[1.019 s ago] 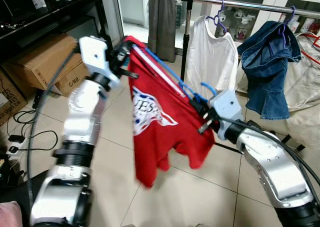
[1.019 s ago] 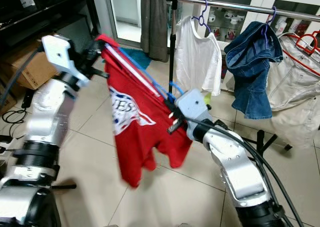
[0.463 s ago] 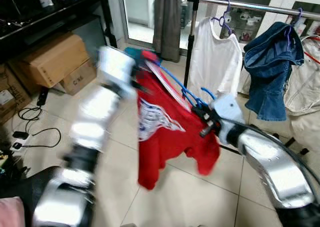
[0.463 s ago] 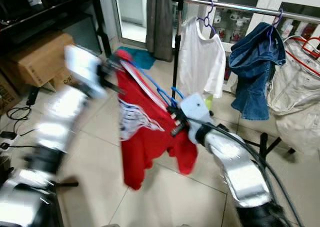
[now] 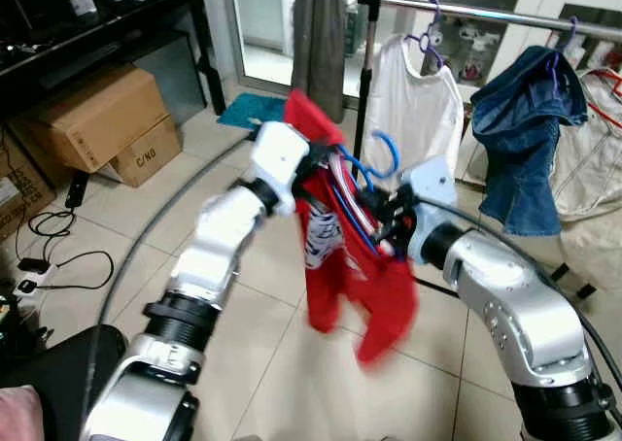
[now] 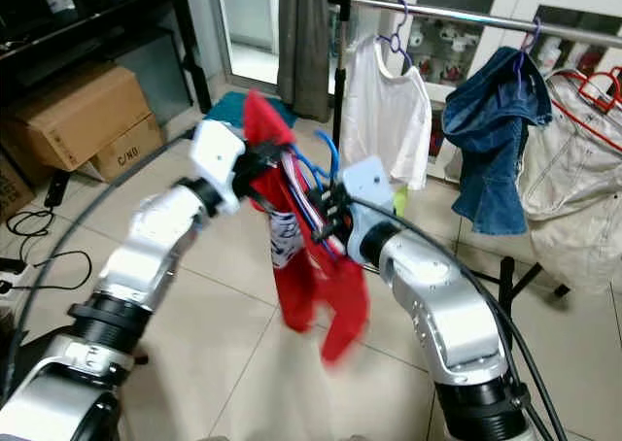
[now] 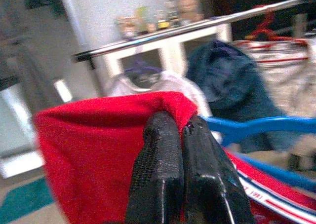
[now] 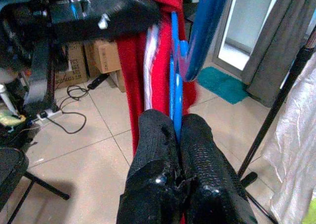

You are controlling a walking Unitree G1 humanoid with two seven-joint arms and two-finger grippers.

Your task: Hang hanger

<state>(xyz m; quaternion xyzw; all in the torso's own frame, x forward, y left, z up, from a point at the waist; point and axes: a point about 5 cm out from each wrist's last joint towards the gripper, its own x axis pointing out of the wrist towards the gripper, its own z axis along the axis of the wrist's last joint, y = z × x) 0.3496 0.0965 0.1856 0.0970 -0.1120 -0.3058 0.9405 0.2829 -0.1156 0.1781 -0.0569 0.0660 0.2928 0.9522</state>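
Note:
A red T-shirt [image 5: 335,266] hangs on a blue hanger [image 5: 379,154], bunched between my two arms in front of the clothes rail [image 5: 486,12]. My left gripper [image 5: 316,164] is shut on the shirt's red shoulder fabric [image 7: 89,160], with the blue hanger bar [image 7: 256,128] just beyond its fingertips. My right gripper [image 5: 389,222] is shut on the blue hanger's wire [image 8: 174,86], beside the red cloth [image 8: 133,86]. The hanger's hook curls upward, well below and in front of the rail.
On the rail hang a white shirt [image 5: 413,101] and a denim jacket [image 5: 530,140] on purple hangers. A grey curtain [image 5: 321,28] hangs by the rail's post. Cardboard boxes [image 5: 87,116] sit under a shelf at left. Cables lie on the tiled floor [image 5: 58,256].
My left gripper has swung right toward the right one, so the spread shirt has folded into a narrow bunch. The hanger's hook has risen closer to the rail.

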